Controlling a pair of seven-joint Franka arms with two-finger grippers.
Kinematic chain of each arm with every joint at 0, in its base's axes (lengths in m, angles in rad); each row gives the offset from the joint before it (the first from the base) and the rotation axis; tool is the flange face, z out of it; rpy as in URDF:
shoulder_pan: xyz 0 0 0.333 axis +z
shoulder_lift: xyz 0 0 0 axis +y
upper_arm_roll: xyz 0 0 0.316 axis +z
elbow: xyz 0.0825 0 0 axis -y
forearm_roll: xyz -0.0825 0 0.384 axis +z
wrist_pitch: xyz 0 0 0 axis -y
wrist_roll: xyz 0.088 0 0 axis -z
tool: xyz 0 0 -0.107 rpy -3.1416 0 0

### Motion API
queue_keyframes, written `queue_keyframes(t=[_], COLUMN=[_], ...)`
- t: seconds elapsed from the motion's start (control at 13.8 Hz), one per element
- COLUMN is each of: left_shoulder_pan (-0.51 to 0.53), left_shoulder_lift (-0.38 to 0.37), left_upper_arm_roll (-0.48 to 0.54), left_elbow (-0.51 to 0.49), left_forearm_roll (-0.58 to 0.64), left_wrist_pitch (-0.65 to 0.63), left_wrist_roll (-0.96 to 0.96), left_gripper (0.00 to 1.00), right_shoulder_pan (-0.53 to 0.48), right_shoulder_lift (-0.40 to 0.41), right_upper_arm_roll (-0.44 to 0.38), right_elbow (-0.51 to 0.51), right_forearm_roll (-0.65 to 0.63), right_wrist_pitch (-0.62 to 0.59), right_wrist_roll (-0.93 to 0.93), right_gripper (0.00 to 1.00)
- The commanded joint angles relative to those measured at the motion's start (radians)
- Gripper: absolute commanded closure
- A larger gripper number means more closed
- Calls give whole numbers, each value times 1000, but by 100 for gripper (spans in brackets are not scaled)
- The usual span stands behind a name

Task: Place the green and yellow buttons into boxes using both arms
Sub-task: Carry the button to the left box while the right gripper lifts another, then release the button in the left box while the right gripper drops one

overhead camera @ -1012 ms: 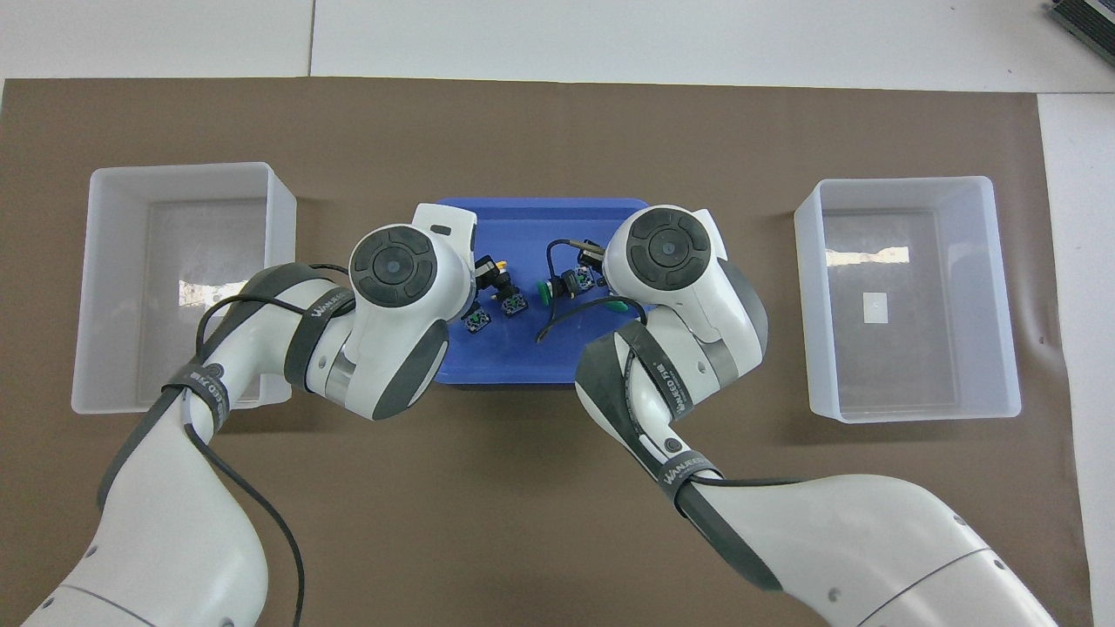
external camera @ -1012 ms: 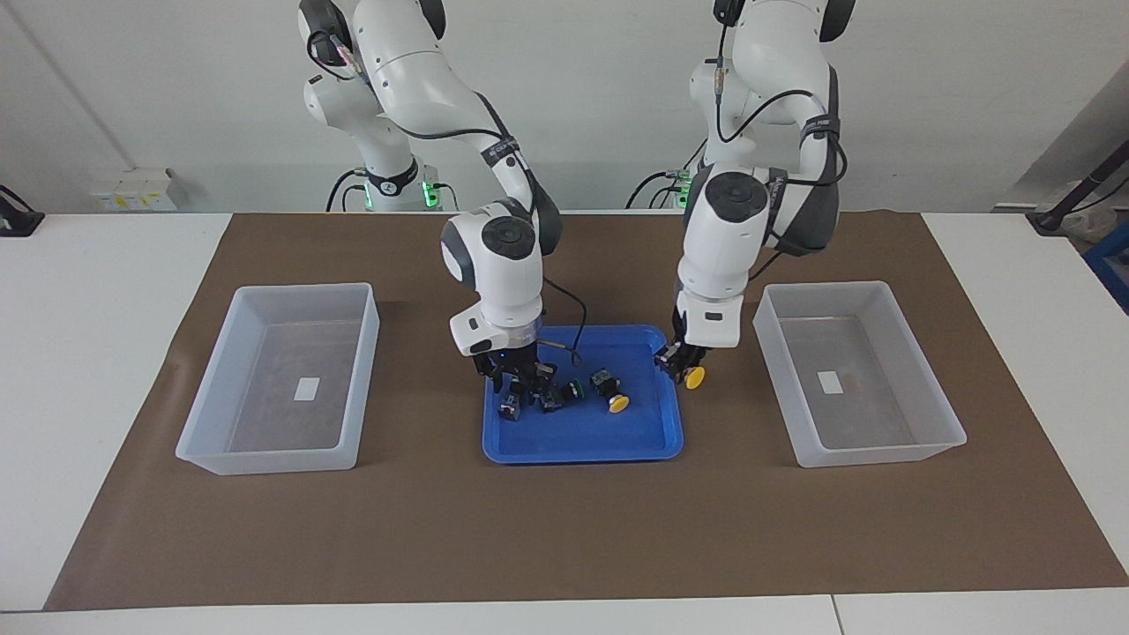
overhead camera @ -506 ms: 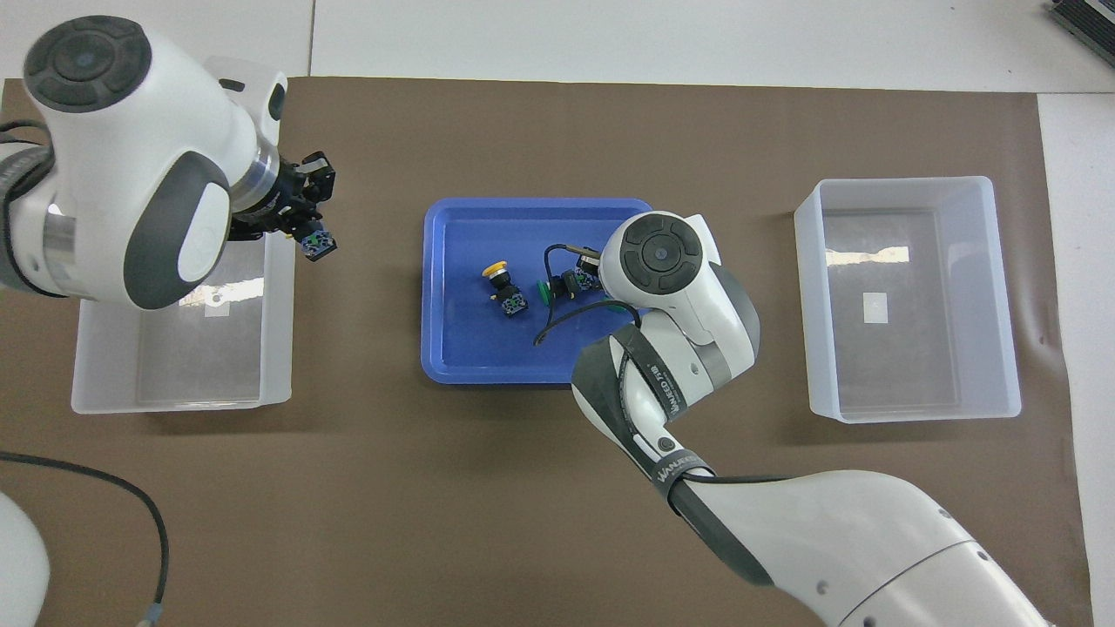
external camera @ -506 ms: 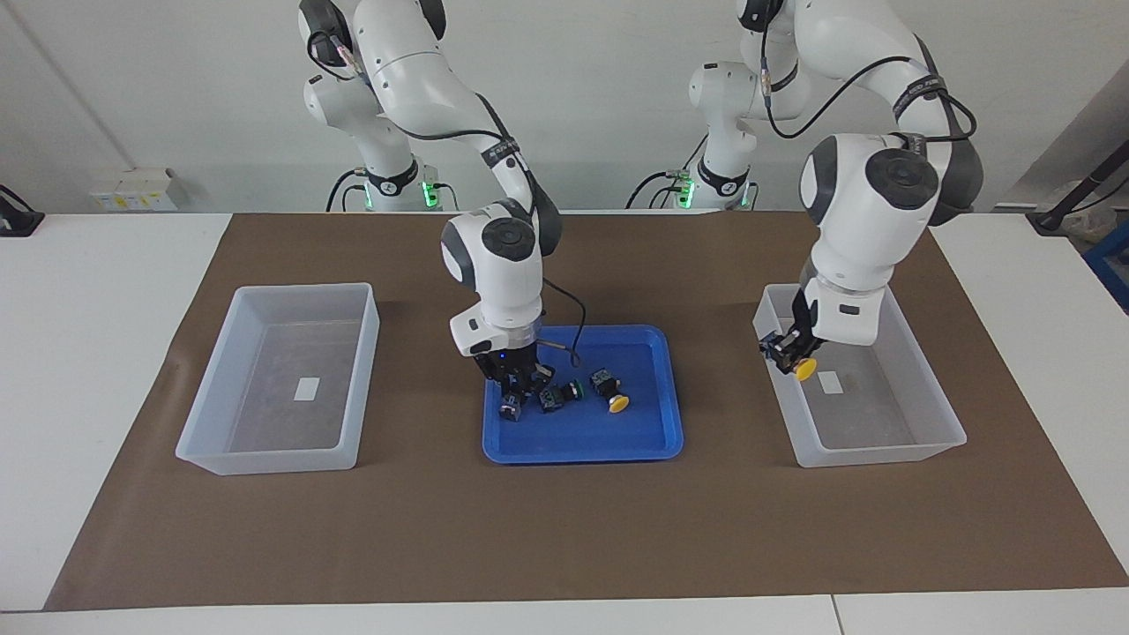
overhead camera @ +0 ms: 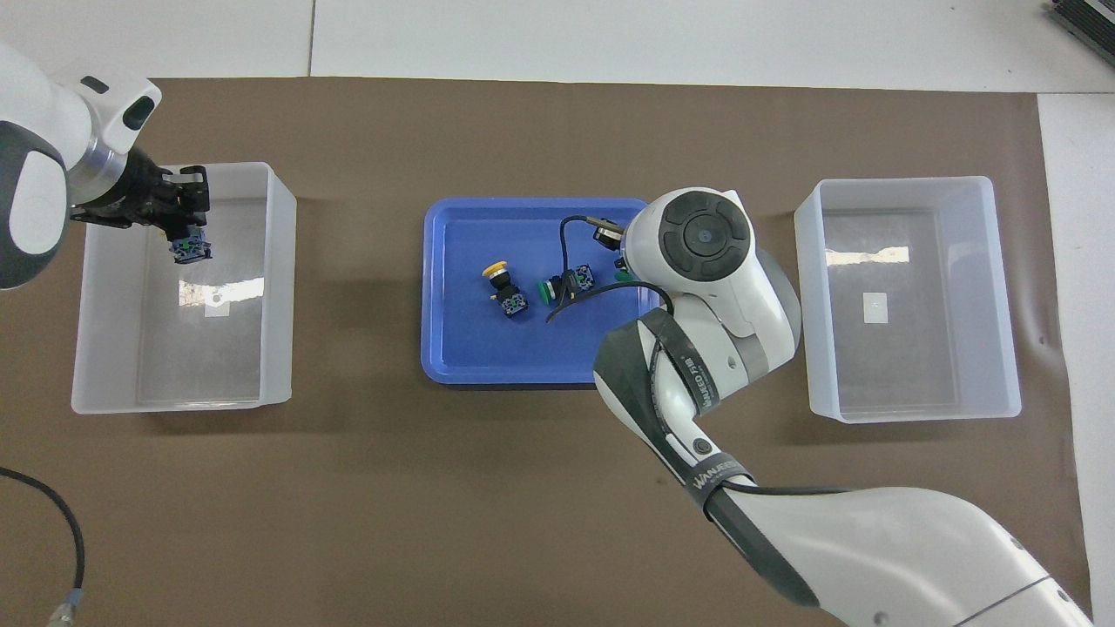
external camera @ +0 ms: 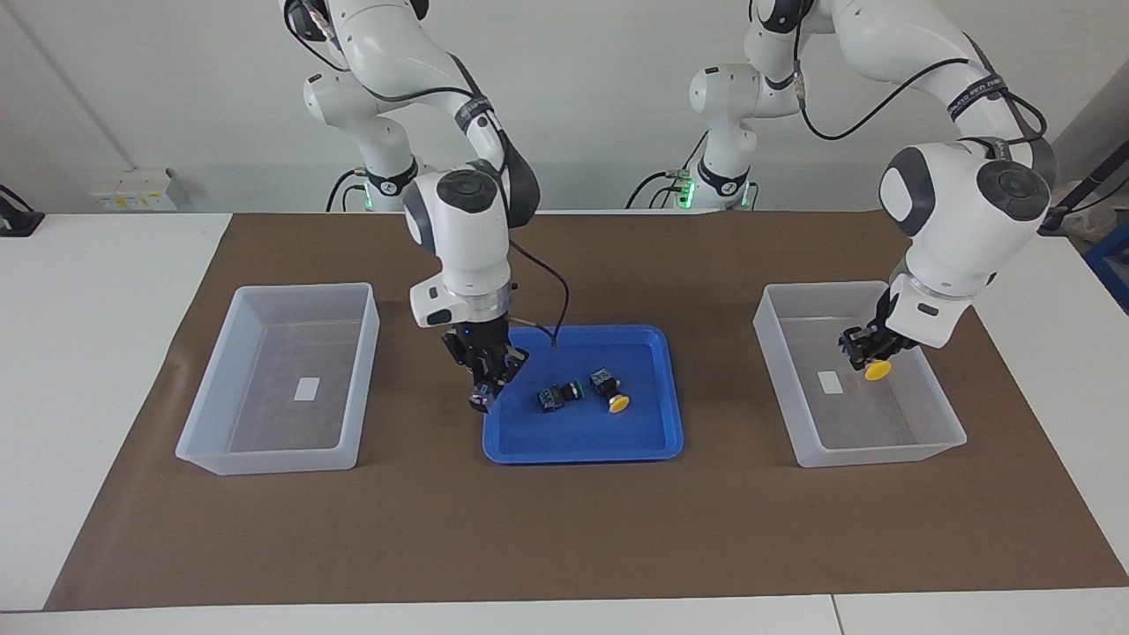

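Worktop [external camera: 88, 353]: carries the mat [external camera: 564, 529]; everything else sits on or hangs over the mat
Tray [external camera: 653, 441]: at the middle of the mat, between the two boxes and apart from both
Left-arm box [external camera: 882, 454]: beside the tray, toward the left arm's end of the worktop
Right-arm box [external camera: 265, 463]: beside the tray, toward the right arm's end
Loose buttons: two lie in the tray, just beside each other; first loose button [external camera: 554, 396] toward the right arm's end, second loose button [external camera: 609, 390] toward the left arm's end
Left claw [external camera: 860, 353]: up over the left-arm box, clamped on the left-held button [external camera: 873, 366]
Right claw [external camera: 485, 375]: up over the tray's edge toward the right arm's end, clamped on the right-held button [external camera: 481, 401]
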Motion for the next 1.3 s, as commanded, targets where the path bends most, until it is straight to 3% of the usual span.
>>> queue_keyframes(t=[0.0, 0.29, 0.51, 0.58, 0.65, 0.72, 0.87, 1.23], left_shoulder_pan=[10, 33, 34, 34, 34, 34, 31, 22], left_shoulder_lift=[-76, -58, -4, -2, -2, -2, 5, 37], left_upper_arm_roll=[-7, -7, -7, -7, -7, -7, -7, -16], left_elbow=[-229, -335, -354, -349, -341, -337, -291, -41], left_forearm_roll=[4, 4, 5, 5, 5, 5, 8, 5], left_wrist_pitch=[180, 308, 381, 377, 371, 368, 316, 54], left_wrist_roll=[56, 117, 130, 131, 134, 136, 134, 133], left_gripper=[100, 100, 100, 87, 64, 55, 51, 49], right_shoulder_pan=[-83, -199, -282, -310, -330, -342, -361, -448], right_shoulder_lift=[-62, -131, -139, -139, -139, -139, -140, -152], right_upper_arm_roll=[10, 11, 11, 11, 11, 11, 10, 11], right_elbow=[-32, -120, -141, -147, -147, -149, -184, -334], right_forearm_roll=[-13, -12, -10, -2, -1, 1, 1, 2], right_wrist_pitch=[-61, -91, -86, -83, -81, -75, -40, 108], right_wrist_roll=[-88, -268, -448, -526, -577, -601, -652, -881], right_gripper=[100, 100, 100, 100, 100, 100, 100, 100])
